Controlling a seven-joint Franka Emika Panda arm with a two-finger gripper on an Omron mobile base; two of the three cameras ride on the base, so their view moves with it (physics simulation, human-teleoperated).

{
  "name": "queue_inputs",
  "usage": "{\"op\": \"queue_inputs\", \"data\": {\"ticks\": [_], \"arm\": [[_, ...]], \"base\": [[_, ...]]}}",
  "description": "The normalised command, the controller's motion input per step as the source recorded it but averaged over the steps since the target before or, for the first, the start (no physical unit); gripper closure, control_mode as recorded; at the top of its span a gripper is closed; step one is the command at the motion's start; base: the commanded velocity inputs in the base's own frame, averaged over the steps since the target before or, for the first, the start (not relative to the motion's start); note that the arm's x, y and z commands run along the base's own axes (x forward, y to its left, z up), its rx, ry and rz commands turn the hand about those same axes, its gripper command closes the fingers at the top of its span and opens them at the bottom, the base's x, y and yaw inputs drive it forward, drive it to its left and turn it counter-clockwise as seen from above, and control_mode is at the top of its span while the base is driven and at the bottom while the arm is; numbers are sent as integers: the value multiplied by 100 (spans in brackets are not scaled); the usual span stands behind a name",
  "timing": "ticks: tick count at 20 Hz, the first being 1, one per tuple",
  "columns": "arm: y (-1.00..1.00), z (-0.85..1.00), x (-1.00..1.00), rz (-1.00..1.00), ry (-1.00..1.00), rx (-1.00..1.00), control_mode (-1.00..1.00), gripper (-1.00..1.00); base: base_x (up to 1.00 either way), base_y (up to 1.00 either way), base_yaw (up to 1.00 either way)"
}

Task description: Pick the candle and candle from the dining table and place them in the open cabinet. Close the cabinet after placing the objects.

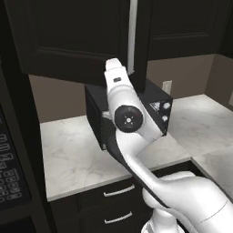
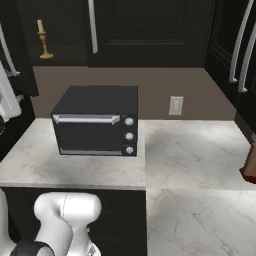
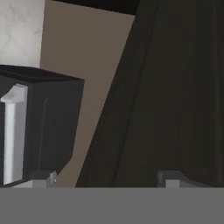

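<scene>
The end effector [image 3: 106,179] is holding its fingertips wide apart with nothing between them, facing the dark cabinet [image 3: 175,96] door panel, probably lining up to push it shut; the black toaster oven [image 3: 39,127] is sitting off to one side of it. The taper candle [image 2: 43,40] is standing upright inside the cabinet; the veined marble countertop [image 2: 190,150] is carrying the oven below, against a brown wall.

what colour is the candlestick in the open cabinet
Brass gold, holding a cream taper: the candlestick shows best in the right base view.
</scene>
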Motion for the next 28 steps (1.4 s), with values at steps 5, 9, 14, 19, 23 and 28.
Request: {"op": "queue_inputs", "data": {"ticks": [5, 9, 14, 19, 23, 28], "arm": [[-54, 0, 100, -15, 13, 0, -100, -100], [-60, 0, 100, -12, 9, 2, -100, -100], [-67, 0, 100, -10, 6, 4, -100, -100], [-71, 0, 100, -8, 4, 5, -100, -100], [-77, 0, 100, -1, 4, 7, -100, -100], [-83, 0, 100, 0, 4, 8, -100, -100]], "base": [[0, 0, 0], [0, 0, 0], [0, 0, 0], [0, 0, 0], [0, 0, 0], [0, 0, 0]]}}
